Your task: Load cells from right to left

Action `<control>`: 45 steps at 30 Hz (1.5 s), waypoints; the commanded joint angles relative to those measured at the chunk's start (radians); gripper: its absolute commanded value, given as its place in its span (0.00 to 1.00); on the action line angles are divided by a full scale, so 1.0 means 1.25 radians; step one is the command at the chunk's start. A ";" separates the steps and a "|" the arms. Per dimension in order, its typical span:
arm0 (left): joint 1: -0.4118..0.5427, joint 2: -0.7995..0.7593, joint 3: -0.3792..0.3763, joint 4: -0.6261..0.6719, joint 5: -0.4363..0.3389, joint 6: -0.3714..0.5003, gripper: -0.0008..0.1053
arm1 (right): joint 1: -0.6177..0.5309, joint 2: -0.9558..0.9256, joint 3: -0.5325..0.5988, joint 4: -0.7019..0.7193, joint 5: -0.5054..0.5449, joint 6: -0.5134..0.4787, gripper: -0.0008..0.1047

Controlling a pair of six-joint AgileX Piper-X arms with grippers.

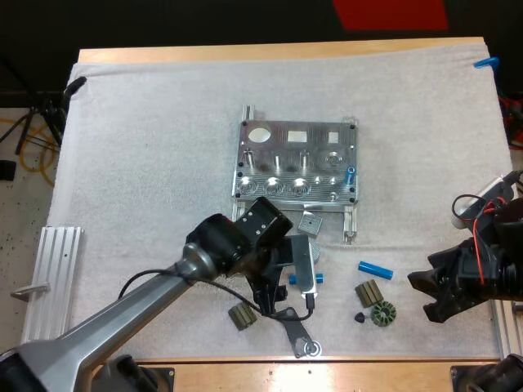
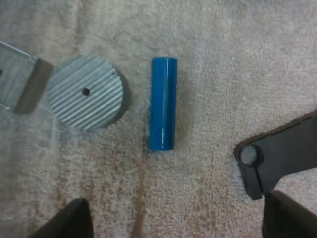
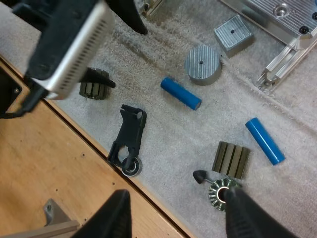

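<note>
White mat (image 1: 147,147) covers most of the wooden table (image 1: 270,51), and a metal fixture (image 1: 296,163) lies near the mat's middle. One blue cylinder (image 1: 350,173) sits at the fixture's right edge.

My left gripper (image 2: 179,222) hangs over the mat on the near side of the fixture. Its fingers (image 2: 69,220) are spread apart and hold nothing. Ahead of them a second blue cylinder (image 2: 163,103) lies flat on the mat, clear of both fingers. It is just beside a round ribbed metal disc (image 2: 85,92), and a square metal block (image 2: 17,77) lies close on the disc's far side. A black bracket (image 2: 277,153) lies on the mat on the cylinder's other side, apart from it.

My right gripper (image 1: 423,296) hovers by the mat's right edge, with its fingers wide apart and empty. A third blue cylinder (image 1: 375,269) lies flat on the mat between the two grippers. Near it are a ribbed dark block (image 1: 369,292), a small toothed wheel (image 1: 382,314) and a tiny black cone (image 1: 359,317). Another ribbed block (image 1: 241,316) lies near the mat's front edge, beside my left arm. A grooved metal rail (image 1: 51,282) rests at the mat's near left corner.
</note>
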 commanded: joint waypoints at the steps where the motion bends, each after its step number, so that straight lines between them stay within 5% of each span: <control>1: -0.004 0.011 -0.005 -0.005 0.003 0.005 0.66 | -0.001 -0.004 0.000 0.000 -0.007 -0.002 0.42; 30: -0.038 0.224 -0.005 -0.133 0.003 0.005 0.65 | -0.001 -0.004 0.000 -0.001 -0.007 -0.007 0.42; 45: -0.072 0.278 -0.005 -0.162 -0.061 0.000 0.64 | -0.001 -0.004 0.000 -0.001 -0.007 -0.008 0.42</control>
